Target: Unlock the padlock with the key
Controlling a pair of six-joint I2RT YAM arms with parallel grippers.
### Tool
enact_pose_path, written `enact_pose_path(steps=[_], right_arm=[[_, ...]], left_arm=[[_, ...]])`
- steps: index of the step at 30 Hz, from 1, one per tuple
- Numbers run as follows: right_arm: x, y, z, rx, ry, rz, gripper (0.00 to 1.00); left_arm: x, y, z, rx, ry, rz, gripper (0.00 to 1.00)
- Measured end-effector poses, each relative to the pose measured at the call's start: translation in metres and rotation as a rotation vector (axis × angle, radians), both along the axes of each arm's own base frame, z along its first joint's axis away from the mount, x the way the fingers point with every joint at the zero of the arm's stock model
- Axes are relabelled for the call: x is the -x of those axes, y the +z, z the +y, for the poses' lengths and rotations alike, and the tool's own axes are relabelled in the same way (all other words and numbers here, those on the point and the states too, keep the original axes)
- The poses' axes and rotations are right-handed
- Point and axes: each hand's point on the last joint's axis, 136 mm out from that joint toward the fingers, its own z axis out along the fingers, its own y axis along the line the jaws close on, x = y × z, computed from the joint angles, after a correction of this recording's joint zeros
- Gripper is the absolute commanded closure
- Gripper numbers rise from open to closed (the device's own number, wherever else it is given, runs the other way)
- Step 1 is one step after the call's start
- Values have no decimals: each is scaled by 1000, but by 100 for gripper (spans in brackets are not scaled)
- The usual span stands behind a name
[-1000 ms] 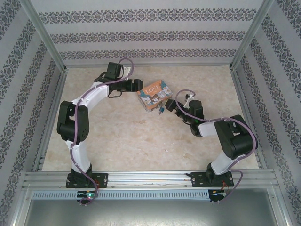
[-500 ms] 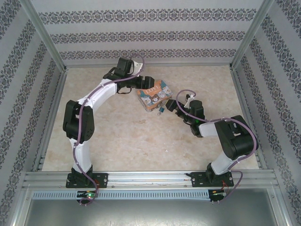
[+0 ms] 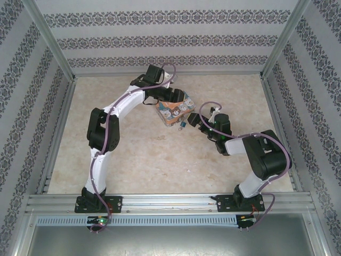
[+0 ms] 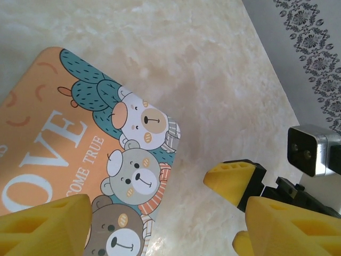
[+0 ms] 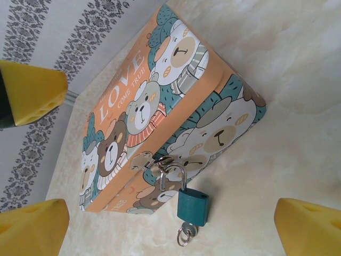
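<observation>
Dangling from the tin [image 5: 160, 106], lower centre, the padlock [image 5: 192, 208] (key [image 5: 186, 233] apparently inserted) faces the wide, empty right gripper [image 3: 191, 120]; the left gripper [image 4: 162, 226], less widely open, hovers above the tin, likely to brace it.

Reaches the left arm [image 3: 106, 125] from the lower-left base up to upper centre, left end effector [image 3: 171, 100] pointing right, yellow fingers [image 4: 45, 224] partly spread. Folds the right arm [image 3: 261, 154] at lower right, right end effector [image 3: 191, 119] aimed up-left, fingers spread wide.
</observation>
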Motion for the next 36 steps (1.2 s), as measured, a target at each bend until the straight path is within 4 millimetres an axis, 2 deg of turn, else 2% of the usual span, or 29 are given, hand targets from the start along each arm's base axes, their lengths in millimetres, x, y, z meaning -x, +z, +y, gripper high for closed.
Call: enact_pose_path(steps=[10,21,25,29,36], right_arm=[[-4,-5,14,-75,55,-6,11],[-23,0,30,-138,108,-19,21],[-25,-7,35,-143,130,1,28],[-25,-15,38,-138,158,16,40],[-23,-30,40,-116,188,40,42]], left_arm=[[9,-43,7,-87,-22,95,27],[10,-47,8,-115,-30,81,27],[10,-47,9,-117,-28,81,28],[10,-47,9,-117,-26,82,29],[9,-47,9,-119,-23,83,30]])
